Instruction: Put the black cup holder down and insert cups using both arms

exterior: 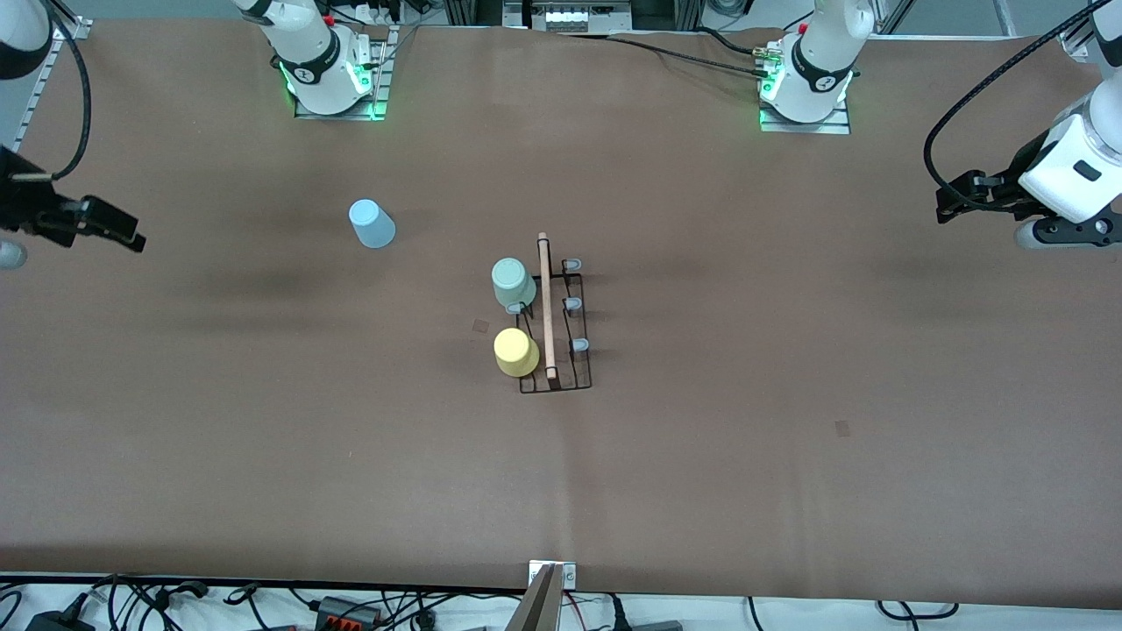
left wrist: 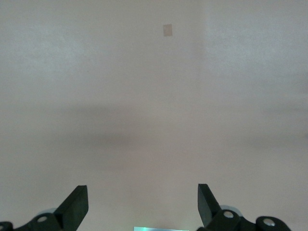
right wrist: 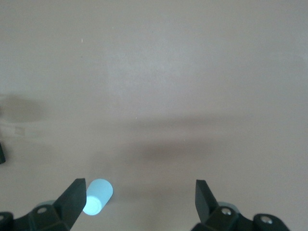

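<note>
Thin black wire cup holder (exterior: 555, 326) mid-desk (exterior: 789, 394); pale mint tumbler (exterior: 513, 283) and yellow tumbler (exterior: 516, 352) on its pegs. Light blue tumbler (exterior: 372, 224) lying apart toward right arm's end. Left gripper (left wrist: 143, 204) and right gripper (right wrist: 140, 199) raised, fingers spread, empty.

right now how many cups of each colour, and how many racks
blue cup: 1, on the table, apart from the rack
mint cup: 1, on the rack
yellow cup: 1, on the rack
rack: 1
total: 3 cups and 1 rack, 4 things
</note>
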Available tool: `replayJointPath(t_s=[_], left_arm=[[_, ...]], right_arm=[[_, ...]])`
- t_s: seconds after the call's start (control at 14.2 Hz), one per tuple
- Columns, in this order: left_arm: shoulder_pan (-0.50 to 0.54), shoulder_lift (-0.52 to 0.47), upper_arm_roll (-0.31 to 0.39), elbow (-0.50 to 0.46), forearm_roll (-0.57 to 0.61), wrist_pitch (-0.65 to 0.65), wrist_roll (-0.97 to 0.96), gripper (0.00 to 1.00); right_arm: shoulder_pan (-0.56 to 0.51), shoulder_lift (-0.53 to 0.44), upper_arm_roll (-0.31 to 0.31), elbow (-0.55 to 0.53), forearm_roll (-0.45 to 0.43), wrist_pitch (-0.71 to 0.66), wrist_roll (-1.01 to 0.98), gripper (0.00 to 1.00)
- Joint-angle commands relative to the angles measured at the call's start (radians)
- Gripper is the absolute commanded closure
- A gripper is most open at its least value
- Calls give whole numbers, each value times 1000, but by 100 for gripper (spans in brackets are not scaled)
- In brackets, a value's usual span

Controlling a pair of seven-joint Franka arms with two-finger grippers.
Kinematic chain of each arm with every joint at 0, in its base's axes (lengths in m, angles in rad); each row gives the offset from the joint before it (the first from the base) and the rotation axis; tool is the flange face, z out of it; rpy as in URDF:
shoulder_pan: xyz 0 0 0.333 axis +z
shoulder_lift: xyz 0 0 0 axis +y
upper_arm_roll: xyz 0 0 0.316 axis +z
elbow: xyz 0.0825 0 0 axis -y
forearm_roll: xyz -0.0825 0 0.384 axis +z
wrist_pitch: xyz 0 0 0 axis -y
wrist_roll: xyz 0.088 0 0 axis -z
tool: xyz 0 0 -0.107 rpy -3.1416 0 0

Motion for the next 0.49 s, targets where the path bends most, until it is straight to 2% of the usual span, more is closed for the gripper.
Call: replayJointPath(t_s=[0.0,0.42], left_arm=[[2,-1,4,-2,-21,6,29,0],[2,-1,6,-2,-21,6,29,0]], right_arm=[[13,-33,-6,-40,-16,25,-9,0],[12,-30,1,-5,-13,6,-13,0]])
